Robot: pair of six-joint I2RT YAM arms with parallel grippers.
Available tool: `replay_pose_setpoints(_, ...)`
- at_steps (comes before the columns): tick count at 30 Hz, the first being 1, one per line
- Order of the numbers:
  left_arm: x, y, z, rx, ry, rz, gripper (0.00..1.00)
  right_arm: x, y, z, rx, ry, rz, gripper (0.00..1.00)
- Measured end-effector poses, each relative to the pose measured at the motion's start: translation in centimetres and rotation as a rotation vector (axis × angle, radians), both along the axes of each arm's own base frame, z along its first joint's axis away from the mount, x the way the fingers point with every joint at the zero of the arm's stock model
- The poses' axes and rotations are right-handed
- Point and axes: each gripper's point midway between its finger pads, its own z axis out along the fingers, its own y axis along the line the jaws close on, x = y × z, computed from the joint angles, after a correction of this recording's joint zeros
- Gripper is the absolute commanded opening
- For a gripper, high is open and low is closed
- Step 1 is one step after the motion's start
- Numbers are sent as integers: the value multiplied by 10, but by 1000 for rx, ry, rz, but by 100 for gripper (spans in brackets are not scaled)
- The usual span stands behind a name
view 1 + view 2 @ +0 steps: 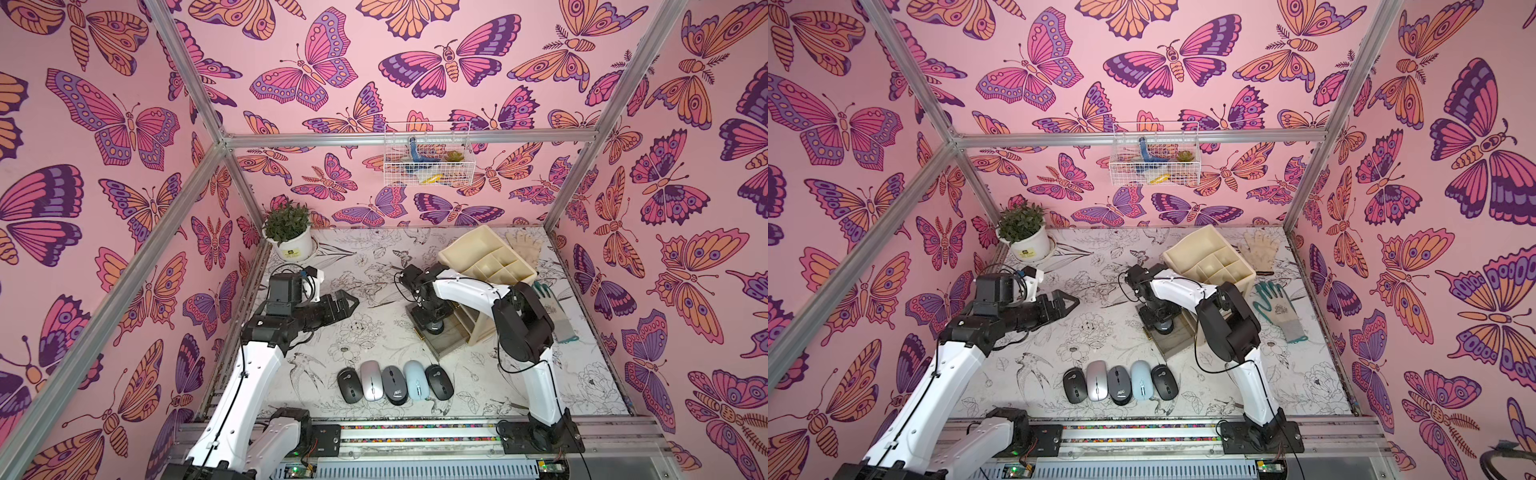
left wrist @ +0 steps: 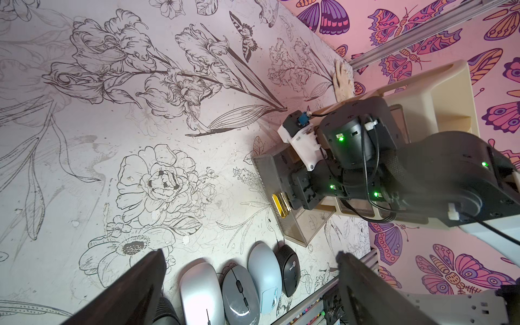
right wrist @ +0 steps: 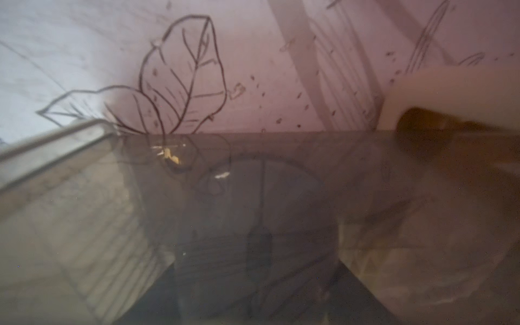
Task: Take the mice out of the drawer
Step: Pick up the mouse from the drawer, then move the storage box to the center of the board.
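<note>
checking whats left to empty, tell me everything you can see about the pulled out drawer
The drawer is a shallow open-topped box of smoky translucent plastic with a gold handle on its front wall. It stands pulled out from the foot of the cream desk organiser, level and low over the floral tabletop. The right gripper reaches down into it and hides much of the inside; the blurred right wrist view hints at a dark mouse there, not surely.

Only legible text: "AOC" on the middle dark grey mouse [image 1: 395, 384]. Black mice [image 1: 349, 384] logos and the white plant pot [image 1: 300, 244] sticker are unreadable.
</note>
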Motion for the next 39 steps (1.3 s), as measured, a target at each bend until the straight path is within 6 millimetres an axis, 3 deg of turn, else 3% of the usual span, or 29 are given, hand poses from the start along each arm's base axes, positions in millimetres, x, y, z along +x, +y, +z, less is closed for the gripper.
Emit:
replay_pose_setpoints(6, 0, 0, -1, 0, 2, 0, 100, 0, 1, 0, 6, -4, 3, 47)
replay_pose_setpoints(13, 1, 0, -3, 1, 13, 0, 100, 2, 11, 14, 23, -22, 53, 45)
replay_pose_setpoints(16, 2, 0, -4, 1, 15, 0, 100, 10, 32, 44, 47, -81, 103, 45)
replay_pose_setpoints(20, 2, 0, -5, 2, 21, 0, 100, 30, 68, 107, 122, -243, 158, 45)
replay_pose_setpoints(22, 2, 0, -6, 2, 24, 0, 100, 34, 74, 138, 147, -308, 170, 45)
replay_pose_setpoints(25, 3, 0, -8, 2, 32, -1, 100, 40, 68, 181, 156, -402, 159, 46)
replay_pose_setpoints(29, 4, -1, -12, 4, 45, -2, 100, 43, 35, 228, 154, -493, 106, 48)
replay_pose_setpoints(32, 3, -6, -14, 12, 52, -15, 100, 51, -9, 262, 167, -565, 16, 48)
replay_pose_setpoints(34, 1, -12, -18, 25, 61, -34, 100, 55, -57, 281, 158, -612, -73, 49)
replay_pose_setpoints(39, -2, -27, -33, 63, 102, -84, 100, 52, -165, 304, 150, -725, -295, 55)
